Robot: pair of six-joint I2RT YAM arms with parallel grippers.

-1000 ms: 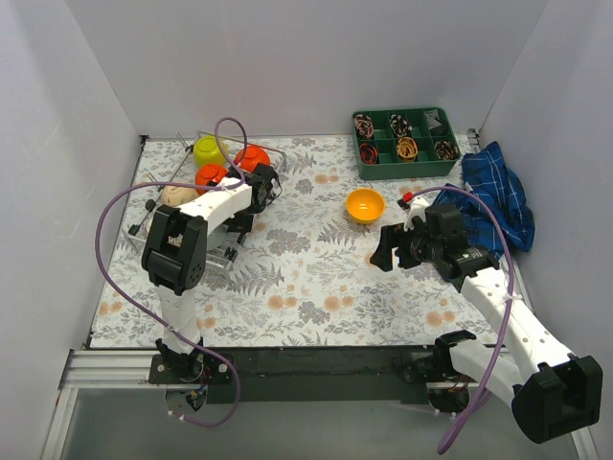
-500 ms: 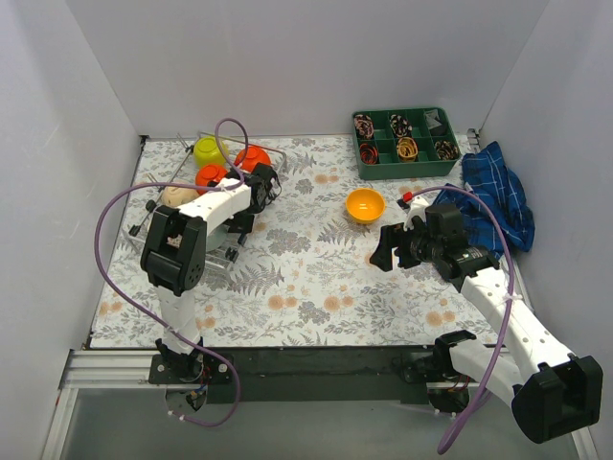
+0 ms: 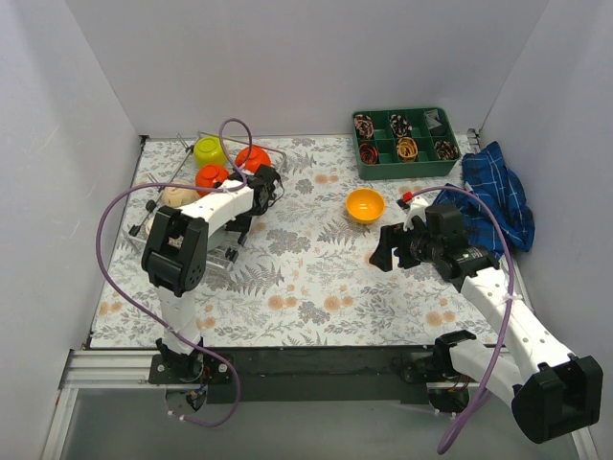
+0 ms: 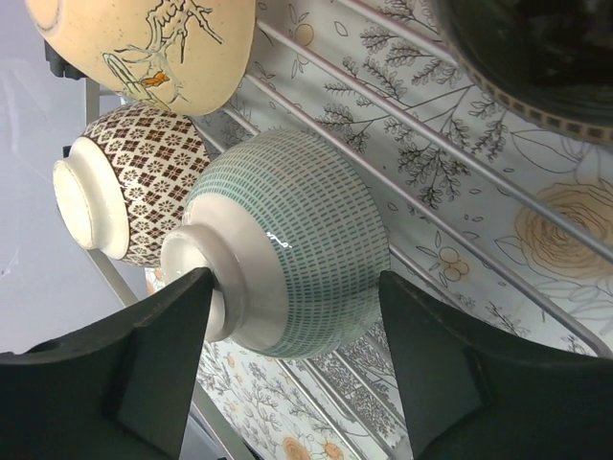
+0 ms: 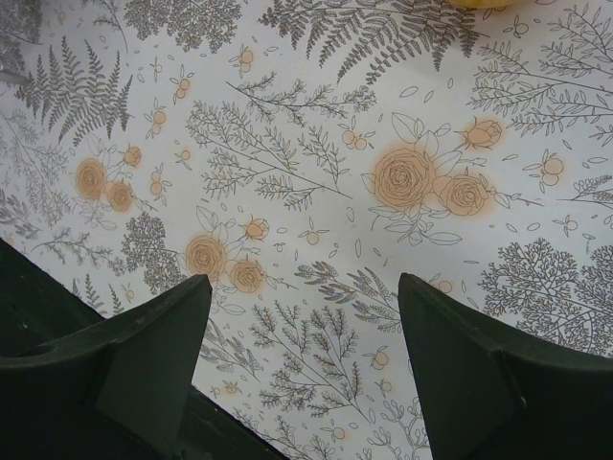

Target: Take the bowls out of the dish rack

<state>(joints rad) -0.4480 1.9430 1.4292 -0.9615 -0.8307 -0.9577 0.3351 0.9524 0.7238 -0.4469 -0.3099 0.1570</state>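
Inside the dish rack (image 4: 460,161), my left gripper (image 4: 292,278) has its fingers spread wide on either side of a teal-gridded bowl (image 4: 306,211). The bowl lies on its side on the wires, with its white foot just beside one finger; I cannot tell whether it touches. A brown-patterned bowl (image 4: 134,182) leans against it, with a beige bowl (image 4: 153,48) past that and a dark bowl (image 4: 536,57) opposite. Farther back in the rack sit a lime green bowl (image 3: 207,149) and two red-orange bowls (image 3: 251,158). My right gripper (image 5: 305,280) hangs with fingers apart and nothing between them over the floral table cover (image 5: 421,182), near a yellow-orange bowl (image 3: 365,204) standing outside the rack.
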